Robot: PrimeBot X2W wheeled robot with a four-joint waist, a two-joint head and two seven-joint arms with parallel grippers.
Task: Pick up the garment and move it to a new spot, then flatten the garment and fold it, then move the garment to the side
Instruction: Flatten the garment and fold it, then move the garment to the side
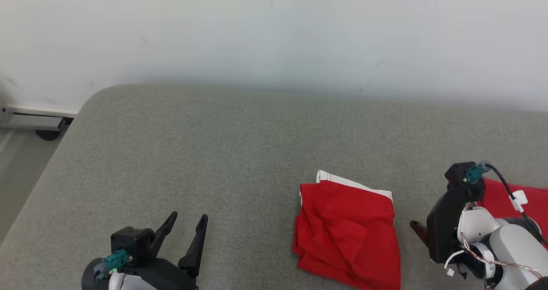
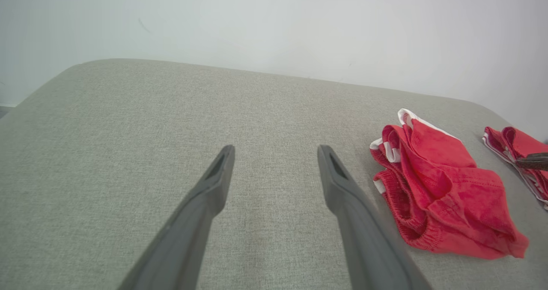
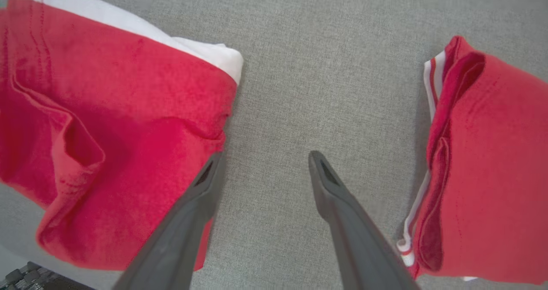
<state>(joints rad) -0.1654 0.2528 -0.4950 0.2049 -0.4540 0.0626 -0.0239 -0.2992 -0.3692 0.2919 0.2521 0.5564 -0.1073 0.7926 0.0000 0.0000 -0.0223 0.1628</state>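
The left claw (image 1: 189, 218), at the lower left of the head view, has two long, tapering matte-black fingers on a boxy black housing with a teal plug (image 1: 114, 260). The right claw (image 3: 266, 157) matches. Its glossy white forearm shell (image 1: 475, 223) carries a black cable (image 1: 501, 180), a white clip (image 1: 518, 200) and thin twisted wires (image 1: 492, 261).

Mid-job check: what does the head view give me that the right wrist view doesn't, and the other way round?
Head view: the left gripper with fingers spread over bare grey cushion, the white wall behind, and a strip of floor at far left. Right wrist view: a close look down the right gripper, fingers apart with nothing between them, above the bare gap between two garments, plus the striped white edge of the second garment. Both: the folded red garment with its white band, lying free on the cushion, and part of the second garment.
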